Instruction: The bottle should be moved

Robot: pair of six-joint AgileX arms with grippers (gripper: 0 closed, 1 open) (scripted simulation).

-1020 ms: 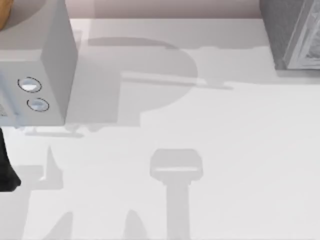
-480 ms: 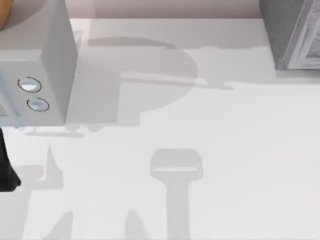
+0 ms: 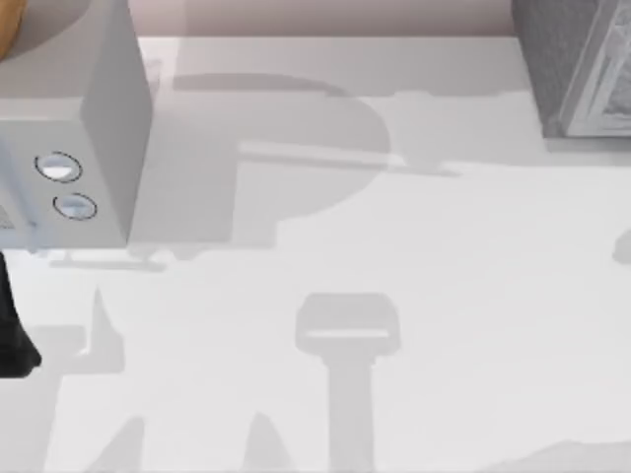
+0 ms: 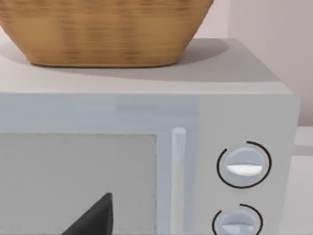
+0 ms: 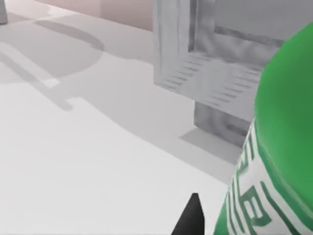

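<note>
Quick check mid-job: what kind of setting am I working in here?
Probably a simulated kitchen counter: a microwave with two dials, a wicker basket on top of it, and a green bottle near a grey rack.

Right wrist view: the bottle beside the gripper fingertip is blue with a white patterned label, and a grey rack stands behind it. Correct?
Not quite. The bottle is bright green, not blue, as the right wrist view shows. Its label is white-patterned, and the grey rack does stand behind it.
</note>
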